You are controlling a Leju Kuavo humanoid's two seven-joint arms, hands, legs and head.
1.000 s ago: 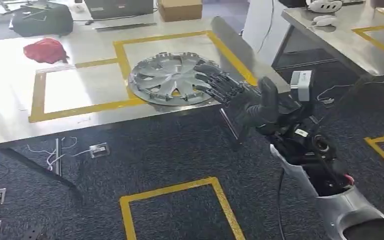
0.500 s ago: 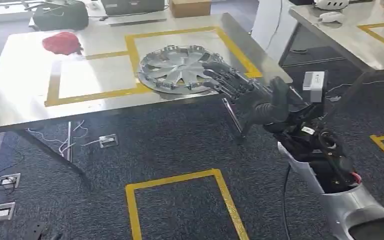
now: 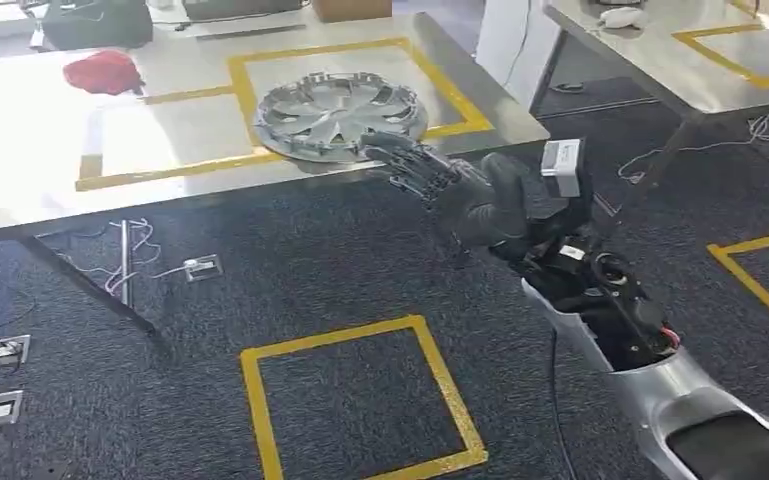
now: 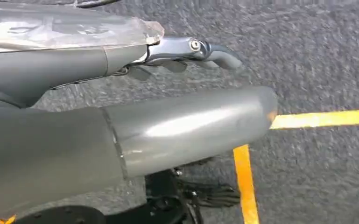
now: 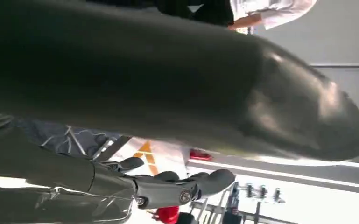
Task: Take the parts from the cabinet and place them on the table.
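Note:
A silver hubcap (image 3: 340, 105) lies flat on the steel table (image 3: 30, 190), inside a yellow taped rectangle near the front right corner. My right hand (image 3: 430, 175) hovers at the table's front edge, fingers spread and holding nothing, their tips just beside the hubcap's near rim; whether they touch it I cannot tell. In the right wrist view the same hand (image 5: 168, 186) is extended and empty. My left hand (image 4: 186, 88) hangs over the dark carpet with its fingers (image 4: 200, 46) stretched out and nothing in them.
A red cloth (image 3: 105, 72), a black bag (image 3: 95, 20) and a cardboard box (image 3: 350, 8) sit at the table's far side. A second table (image 3: 680, 60) stands to the right. Yellow tape (image 3: 360, 400) marks a square on the carpet; floor sockets (image 3: 0, 350) lie left.
The whole view has shifted, so the camera moved. My right hand, which reached over the hubcap's right edge, has drawn back to the table's front edge.

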